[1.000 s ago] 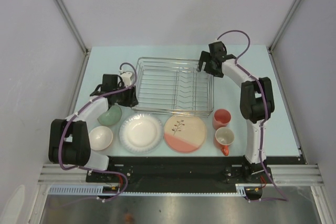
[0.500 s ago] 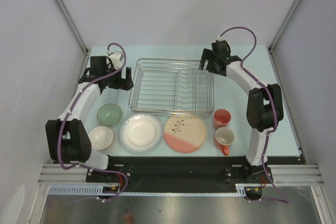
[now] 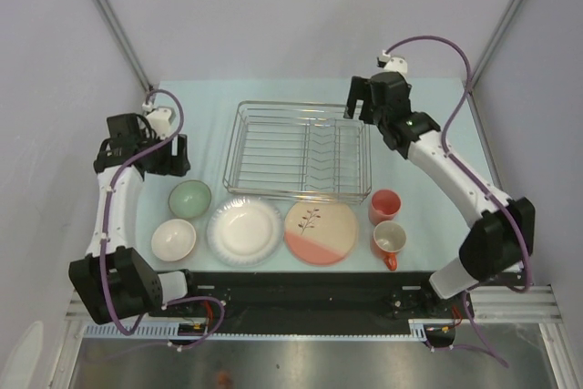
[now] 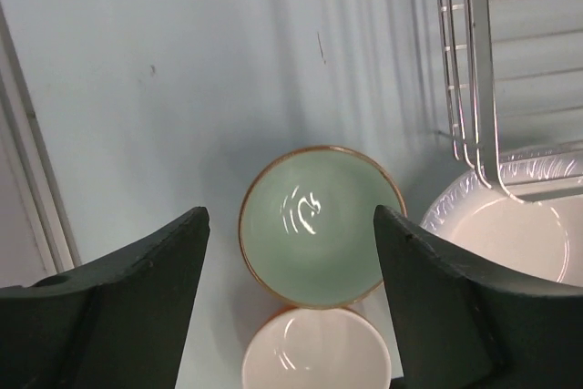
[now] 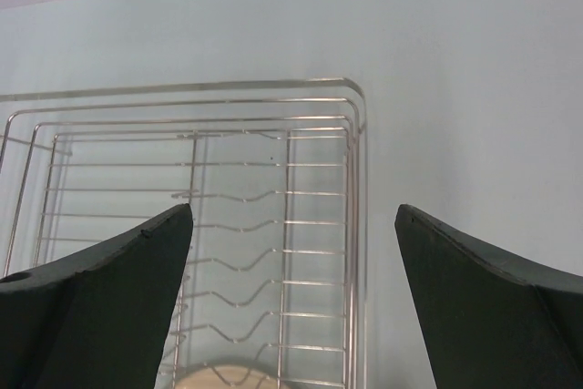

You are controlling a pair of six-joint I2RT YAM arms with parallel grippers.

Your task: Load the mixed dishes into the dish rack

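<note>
The dish rack [image 3: 301, 105], a silver wire basket, stands at the table's middle with nothing in it. In front of it, left to right, sit a bowl that is green inside with an orange rim [image 3: 189, 198], a white bowl [image 3: 174, 239], the white ruffled plate [image 3: 243, 230], the cream plate with the salmon segment [image 3: 321, 231], the pink cup [image 3: 384, 206] and the orange mug [image 3: 390, 240]. My left gripper [image 3: 171, 154] hangs open above the green bowl [image 4: 321, 225], holding nothing. My right gripper [image 3: 360, 103] is open over the rack's far right corner [image 5: 351, 97].
Grey walls close in the table on the left, right and back. The left wall's metal post [image 4: 36, 179] runs close beside my left gripper. The white bowl [image 4: 314, 353] touches the green one, and the ruffled plate [image 4: 519, 225] lies just under the rack's near left corner [image 4: 469, 70].
My left gripper has opened and swung left and back from the rack. The green bowl still sits flat. My right arm has stretched out higher.
</note>
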